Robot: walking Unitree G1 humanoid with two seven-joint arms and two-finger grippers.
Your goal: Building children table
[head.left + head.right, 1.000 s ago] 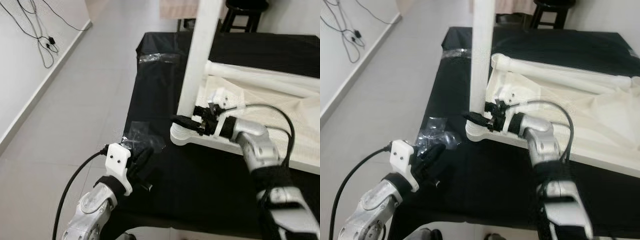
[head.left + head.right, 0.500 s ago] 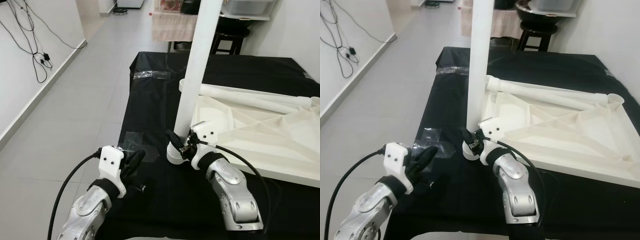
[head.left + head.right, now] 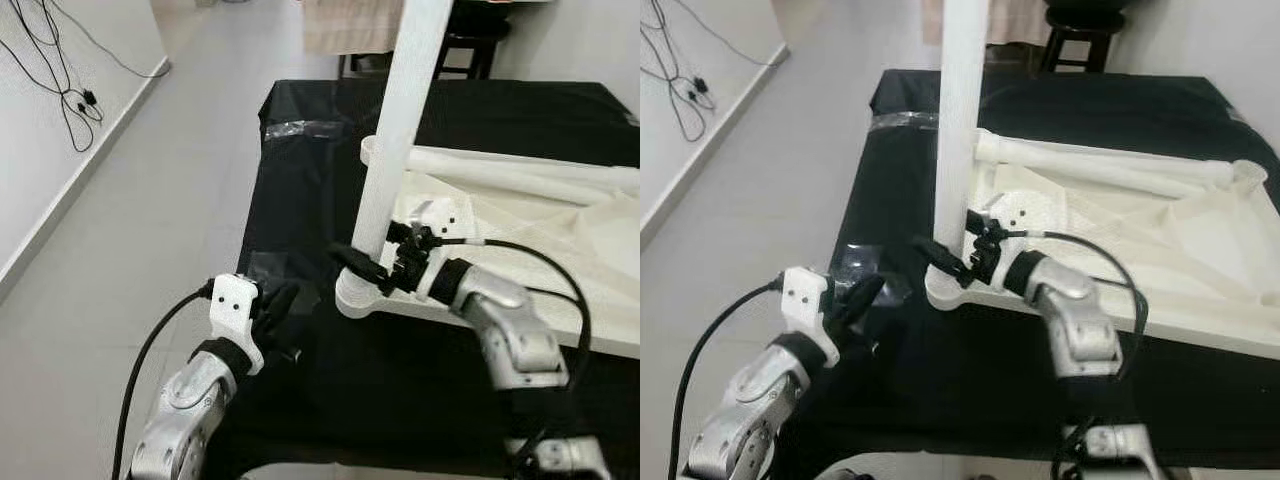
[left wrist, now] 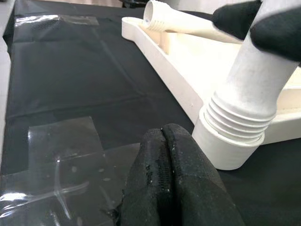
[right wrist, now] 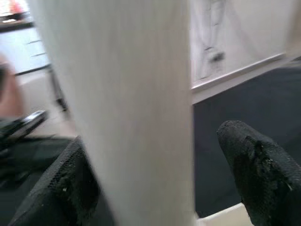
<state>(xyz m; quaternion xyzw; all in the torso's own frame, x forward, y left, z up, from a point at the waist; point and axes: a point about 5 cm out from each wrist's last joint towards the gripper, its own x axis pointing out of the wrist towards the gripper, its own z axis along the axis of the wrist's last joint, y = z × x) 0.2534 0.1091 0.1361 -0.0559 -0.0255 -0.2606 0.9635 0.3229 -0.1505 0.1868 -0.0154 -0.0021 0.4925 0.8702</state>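
Right gripper (image 3: 368, 268): my two black fingers (image 5: 256, 165) stand spread either side of the white table leg (image 3: 396, 150), low on its shaft just above the threaded collar. Whether the pads press the leg or only flank it I cannot tell; the wrist view shows the leg between them, one finger on each side, filling most of the gap.

Left gripper (image 4: 171, 181): fingers pressed together, holding nothing. It rests on the black cloth (image 3: 300, 170), just short of the leg's socket, with a patch of clear tape (image 4: 66, 155) beside it.

Position of work: the leg stands in the round corner socket (image 4: 225, 148) of the upturned white tabletop (image 3: 1120, 240), which lies ahead of and beyond my right fingers. A second leg (image 3: 1100, 165) lies flat along the far edge of the tabletop.

Axis: the gripped leg's long axis is near vertical, top end pointing up out of view, threaded end down in the socket. Some ridges still show above the socket rim, so I judge it not fully seated.

Method: keep the grip low and square, hold the axis plumb over the socket, turn in short strokes, regrip. Any tilt risks crossing the thread. The left gripper could brace the tabletop corner against spinning.
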